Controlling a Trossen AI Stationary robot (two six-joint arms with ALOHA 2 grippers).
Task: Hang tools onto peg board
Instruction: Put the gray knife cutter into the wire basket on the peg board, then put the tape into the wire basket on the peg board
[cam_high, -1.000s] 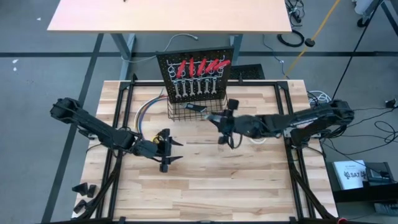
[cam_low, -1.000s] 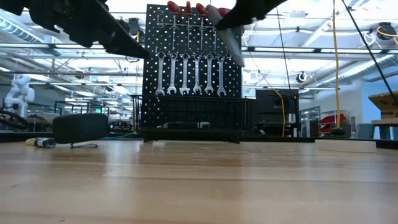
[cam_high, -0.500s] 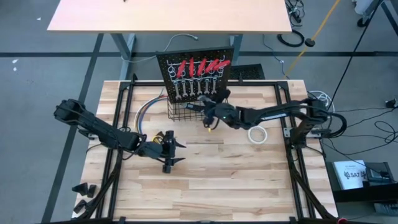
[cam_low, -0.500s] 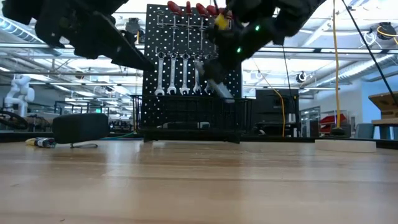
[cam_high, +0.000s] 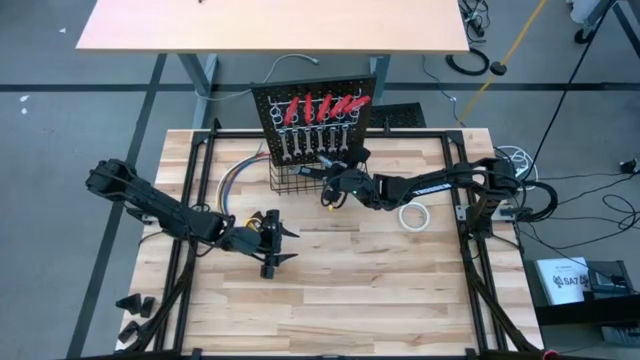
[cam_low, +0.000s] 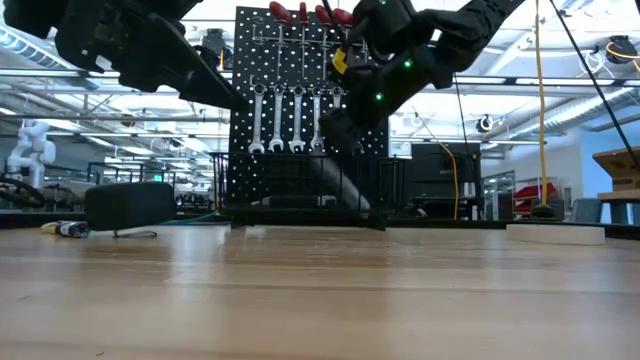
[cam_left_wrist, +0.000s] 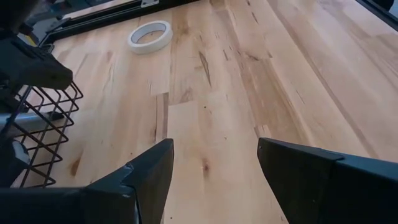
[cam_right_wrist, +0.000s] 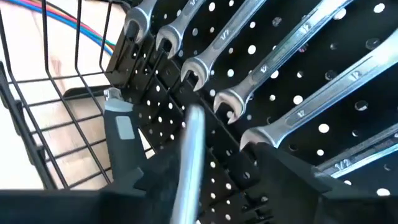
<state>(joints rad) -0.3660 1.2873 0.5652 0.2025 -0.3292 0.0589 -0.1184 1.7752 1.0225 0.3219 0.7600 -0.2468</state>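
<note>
The peg board (cam_high: 318, 120) stands upright at the table's far edge. Red-handled tools (cam_high: 322, 104) and several silver wrenches (cam_right_wrist: 292, 56) hang on it. A wire basket (cam_high: 298, 178) at its foot holds a black-handled knife (cam_right_wrist: 119, 134). My right gripper (cam_right_wrist: 214, 177) is at the basket's right end, open, with a grey bar (cam_right_wrist: 191, 149) between its fingers. In the low view the bar (cam_low: 345, 185) slants down into the basket. My left gripper (cam_left_wrist: 214, 177) hovers open over the table's left middle, with nothing in it. A white tape roll (cam_high: 414, 216) lies flat on the table. My right gripper has the grey bar's near part (cam_right_wrist: 186, 193) between its fingers, which come slanting down from the table's right and lie along the bar. A gap shows on one side of the bar. Whether the other finger (cam_right_wrist: 158, 186) touches it, I cannot tell.
A bundle of coloured wires (cam_high: 235, 180) lies left of the basket. The basket's wire wall (cam_left_wrist: 43, 124) and the tape roll (cam_left_wrist: 150, 35) show in the left wrist view, with bare wood in front of my left gripper. Black frame rails (cam_high: 190, 200) run along the table's sides.
My right gripper has gone down and toward the table's far-left, from above the table's middle to the basket, and has tipped downward. The grey bar went with it, from high before the peg board down into the basket.
</note>
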